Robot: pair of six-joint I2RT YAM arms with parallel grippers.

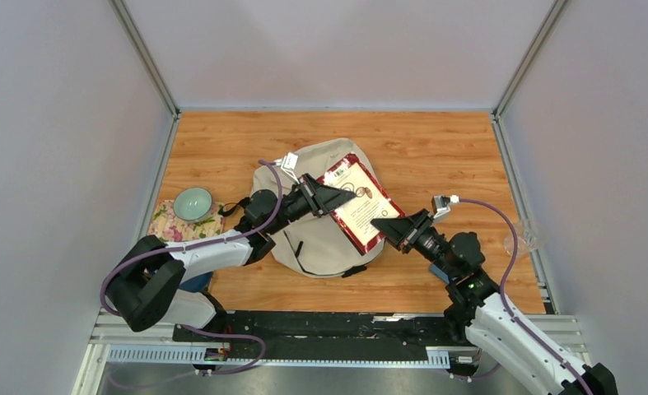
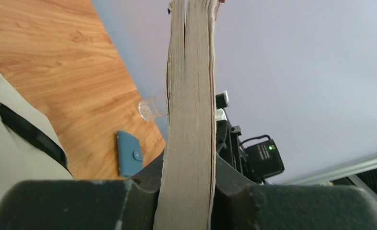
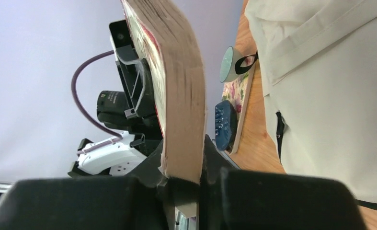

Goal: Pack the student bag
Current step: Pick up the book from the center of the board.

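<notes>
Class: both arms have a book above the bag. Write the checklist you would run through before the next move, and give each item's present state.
1. Left gripper shut on the book: ok.
2. Right gripper shut on the book's adjacent edge: ok.
3. Book above the bag, not the bare table: ok.
4. Bag's opening unzipped and facing up: cannot tell.
5. Bowl apart from the bag: ok.
6. Wallet apart from the bag: ok.
</notes>
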